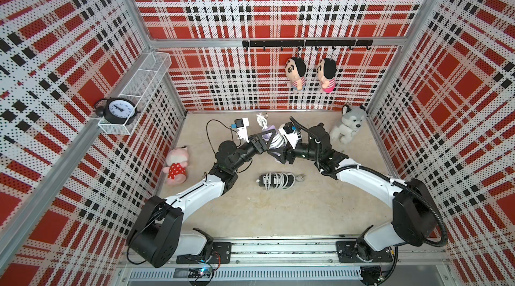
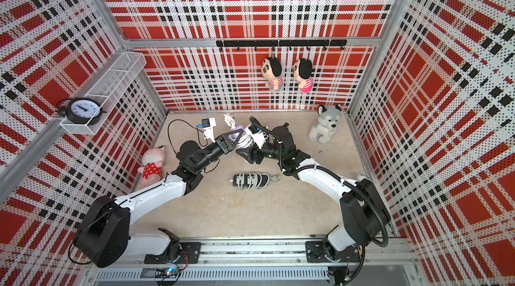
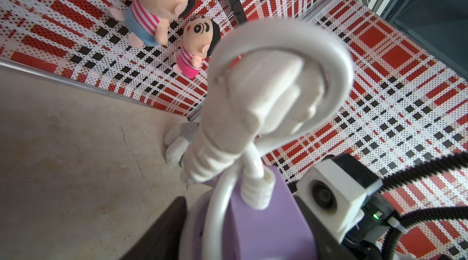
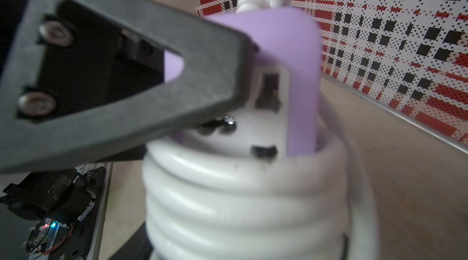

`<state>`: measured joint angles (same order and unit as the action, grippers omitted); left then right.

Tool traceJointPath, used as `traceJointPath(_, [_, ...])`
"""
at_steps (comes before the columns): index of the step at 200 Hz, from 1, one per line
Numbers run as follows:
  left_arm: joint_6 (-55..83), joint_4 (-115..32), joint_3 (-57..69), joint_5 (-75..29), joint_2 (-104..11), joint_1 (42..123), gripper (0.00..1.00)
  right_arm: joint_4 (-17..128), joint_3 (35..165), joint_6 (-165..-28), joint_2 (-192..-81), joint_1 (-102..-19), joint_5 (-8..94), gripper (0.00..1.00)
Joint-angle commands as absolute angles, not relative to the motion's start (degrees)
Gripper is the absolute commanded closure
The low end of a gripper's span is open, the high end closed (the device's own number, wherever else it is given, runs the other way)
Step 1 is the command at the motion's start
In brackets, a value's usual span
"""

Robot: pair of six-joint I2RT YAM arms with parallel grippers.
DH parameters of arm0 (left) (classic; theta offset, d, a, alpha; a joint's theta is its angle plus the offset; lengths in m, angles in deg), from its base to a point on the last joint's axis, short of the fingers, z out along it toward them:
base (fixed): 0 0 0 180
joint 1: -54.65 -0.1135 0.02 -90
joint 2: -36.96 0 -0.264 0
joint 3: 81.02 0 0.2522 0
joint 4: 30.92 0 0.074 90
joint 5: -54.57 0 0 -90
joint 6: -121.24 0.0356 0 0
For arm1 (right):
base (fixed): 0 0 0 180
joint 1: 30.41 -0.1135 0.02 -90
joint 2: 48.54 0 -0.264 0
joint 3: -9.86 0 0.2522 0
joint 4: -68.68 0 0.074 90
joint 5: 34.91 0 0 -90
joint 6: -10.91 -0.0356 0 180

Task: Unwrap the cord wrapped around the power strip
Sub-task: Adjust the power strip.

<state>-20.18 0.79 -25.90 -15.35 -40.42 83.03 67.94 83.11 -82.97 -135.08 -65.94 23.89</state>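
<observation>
Power strip (image 4: 301,81) is held upright in the air, well above the worktop. Your right pincer (image 1: 278,145) holds its bottom, wrapped in cord (image 4: 240,190); your left pincer (image 1: 269,138) pinches the top, just under the plug (image 3: 273,89).

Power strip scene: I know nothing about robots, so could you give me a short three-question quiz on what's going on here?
1. True or false: the purple power strip lies flat on the table.
2. How many cord-wrapped power strips are visible? A one, B two, C three.
3. Fill in: the cord around the purple power strip is ____ in colour.

Key
1. False: it is held upright by the left gripper and right gripper.
2. B: the purple one, plus a black power strip lying on the table.
3. White.
</observation>
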Motion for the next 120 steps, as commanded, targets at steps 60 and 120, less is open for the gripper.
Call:
traceJointPath(60, [-6.0, -15.3, -19.8, -21.0, -39.1, 83.4, 1.0, 72.2, 83.8, -93.3, -132.9, -59.6, 18.8, 0.32])
traceJointPath(120, [10.9, -29.8, -14.5, -31.7, -43.3, 83.9, 1.0, 34.8, 95.6, -82.9, -132.0, -54.0, 26.8, 0.28])
